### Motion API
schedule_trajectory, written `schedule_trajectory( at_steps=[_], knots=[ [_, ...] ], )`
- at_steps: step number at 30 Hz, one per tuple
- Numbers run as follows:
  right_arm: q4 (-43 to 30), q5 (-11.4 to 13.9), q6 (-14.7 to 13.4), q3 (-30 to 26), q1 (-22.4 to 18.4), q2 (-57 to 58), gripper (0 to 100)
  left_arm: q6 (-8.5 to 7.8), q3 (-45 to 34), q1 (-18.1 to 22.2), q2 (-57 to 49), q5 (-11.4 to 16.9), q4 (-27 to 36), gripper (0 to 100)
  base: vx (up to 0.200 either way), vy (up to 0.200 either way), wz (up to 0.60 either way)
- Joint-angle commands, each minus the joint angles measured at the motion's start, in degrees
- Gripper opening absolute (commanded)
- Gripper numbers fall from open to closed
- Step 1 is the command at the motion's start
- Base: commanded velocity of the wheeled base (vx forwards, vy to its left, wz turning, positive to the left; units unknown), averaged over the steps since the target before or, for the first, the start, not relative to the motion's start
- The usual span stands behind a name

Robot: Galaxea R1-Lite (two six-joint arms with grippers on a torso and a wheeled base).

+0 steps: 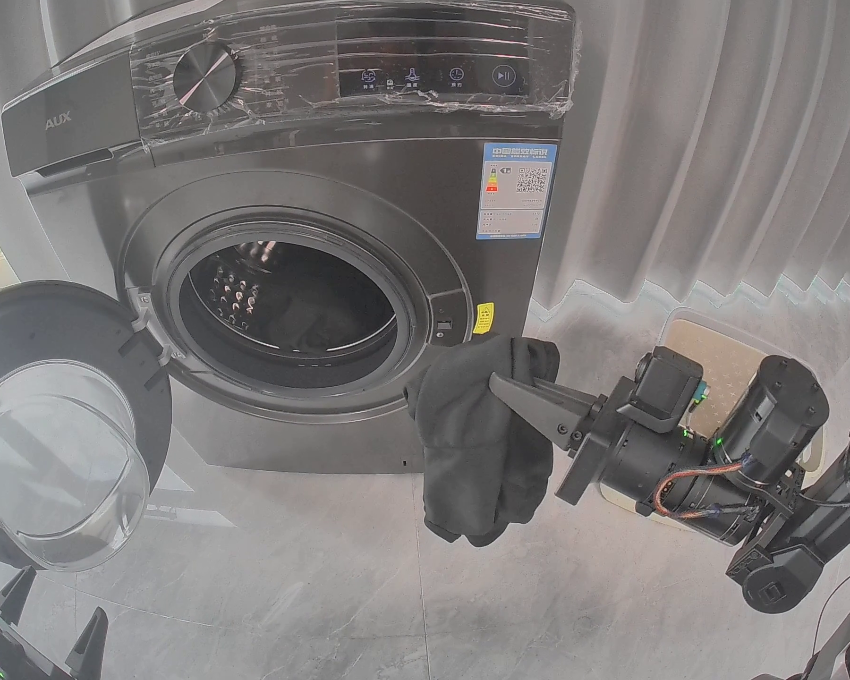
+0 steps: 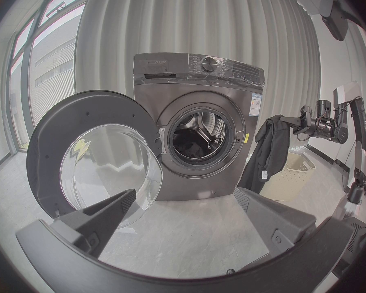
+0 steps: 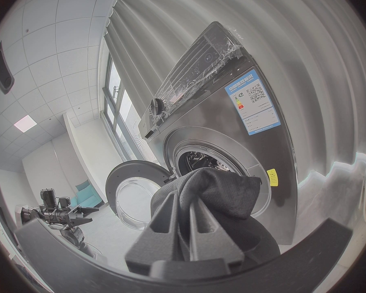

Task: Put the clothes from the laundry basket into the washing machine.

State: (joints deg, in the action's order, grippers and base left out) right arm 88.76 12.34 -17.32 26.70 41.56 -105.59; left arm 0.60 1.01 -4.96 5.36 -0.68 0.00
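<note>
Pale grey pleated curtain (image 1: 727, 125): upper right of frame in the head view, hem meeting the floor. Grey marble-look tiled floor (image 1: 283, 597): lower frame, grout lines visible. Tall dark-framed window (image 2: 40, 62) adjoins the curtain. White grid-tile ceiling (image 3: 49, 29) carries a square lit panel (image 3: 25, 123). Teal upholstered seat (image 3: 87, 194) near the window's base.

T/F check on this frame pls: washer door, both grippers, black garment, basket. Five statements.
1. The dark grey front-loading washing machine has its round glass-windowed door swung open. True.
2. The right gripper is empty. False: it is shut on a black garment.
3. The black garment already lies inside the drum. False: it hangs outside, in front of the machine, to the robot's right of the opening.
4. The left gripper is open and holds nothing. True.
5. The beige perforated laundry basket sits beside the machine, on the robot's right. True.
</note>
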Motion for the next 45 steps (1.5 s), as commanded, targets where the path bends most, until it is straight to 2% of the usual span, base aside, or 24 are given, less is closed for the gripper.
schedule_trajectory(
  at_steps=[1, 38, 45],
  knots=[
    [0.01, 0.06, 0.01, -0.07, 0.01, -0.05, 0, 0.02, -1.01, -0.05, 0.0, -0.02, 0.0, 100, 0.0, 0.0, 0.0],
    [0.1, 0.23, 0.36, -0.86, 0.28, -0.75, 0, 0.02, -1.01, -0.05, 0.0, 0.07, 0.0, 100, 0.0, 0.0, 0.05],
    [0.1, 0.14, 0.27, -0.77, 1.07, -0.66, 0, 0.63, -1.01, -0.05, 0.09, -0.02, 0.0, 100, 0.0, 0.0, 0.0]
  ],
)
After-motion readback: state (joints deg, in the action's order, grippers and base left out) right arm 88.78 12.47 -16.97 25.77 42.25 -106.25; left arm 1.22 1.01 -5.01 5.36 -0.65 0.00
